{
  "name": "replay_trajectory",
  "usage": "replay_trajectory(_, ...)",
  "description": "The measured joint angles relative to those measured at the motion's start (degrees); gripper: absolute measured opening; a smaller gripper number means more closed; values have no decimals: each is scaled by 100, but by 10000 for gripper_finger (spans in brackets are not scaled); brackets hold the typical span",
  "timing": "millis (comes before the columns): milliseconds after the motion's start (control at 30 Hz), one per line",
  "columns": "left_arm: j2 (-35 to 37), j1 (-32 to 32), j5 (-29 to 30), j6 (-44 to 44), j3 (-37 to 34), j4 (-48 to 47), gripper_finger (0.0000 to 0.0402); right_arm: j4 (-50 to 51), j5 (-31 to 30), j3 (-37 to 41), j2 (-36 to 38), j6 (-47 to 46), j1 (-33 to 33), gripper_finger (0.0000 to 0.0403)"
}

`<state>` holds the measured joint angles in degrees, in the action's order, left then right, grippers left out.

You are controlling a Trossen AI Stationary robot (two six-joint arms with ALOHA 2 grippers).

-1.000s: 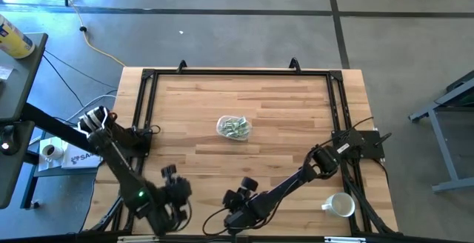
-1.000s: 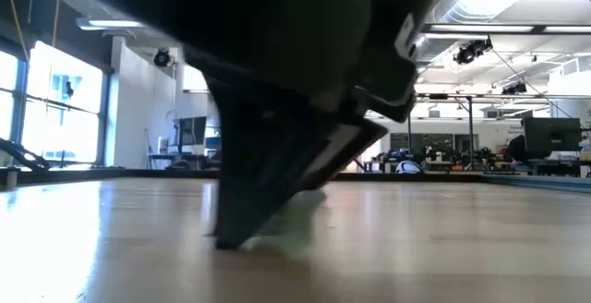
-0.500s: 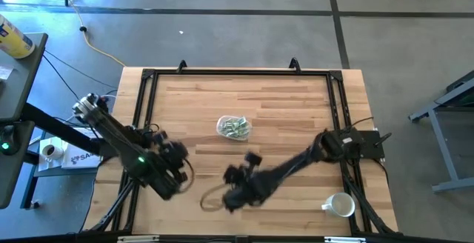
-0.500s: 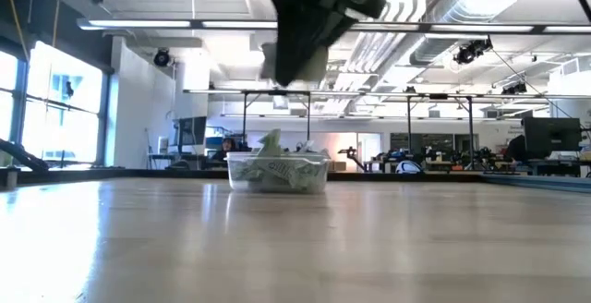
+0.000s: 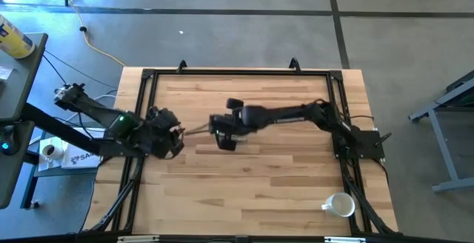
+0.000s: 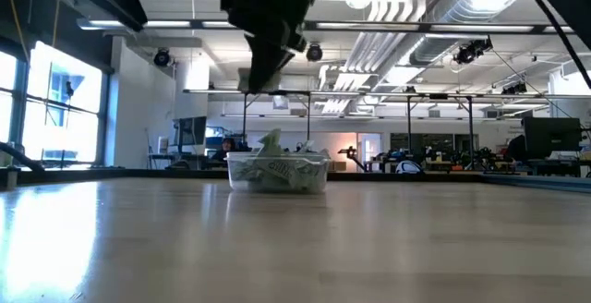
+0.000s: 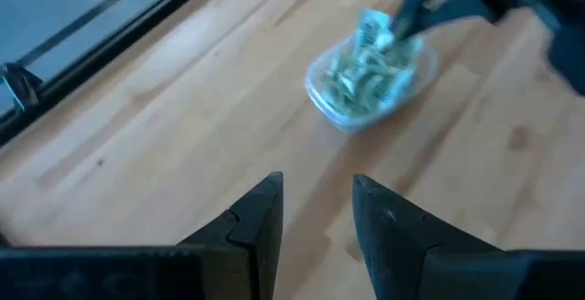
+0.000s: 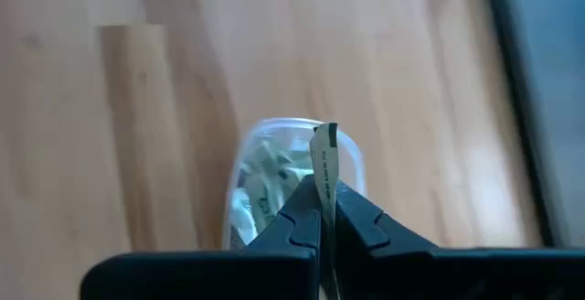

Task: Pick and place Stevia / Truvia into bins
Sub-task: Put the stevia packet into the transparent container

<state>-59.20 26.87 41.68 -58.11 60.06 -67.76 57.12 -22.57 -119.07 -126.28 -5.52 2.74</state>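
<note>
Right pincer, clenched on one sachet, hangs above the bowl already full of sachets, so only dropping this one seems left, while the left pincer waits open nearby.

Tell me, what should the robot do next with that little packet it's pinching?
Probably open its fingers. The right gripper is shut on one sachet, hanging right above the clear bowl, which already holds many packets. Letting go now should drop it in. The left gripper waits open nearby.
</note>
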Motion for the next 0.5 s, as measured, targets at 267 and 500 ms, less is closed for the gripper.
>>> replay_trajectory(267,851,-1916,-1207,2469,-1117,2119,165,101,1176,-2,-88,697,-775,1)
replay_trajectory(500,945,-3439,-2681,3817,-1304,2720,165,162,1653,5,-546,554,-852,1)
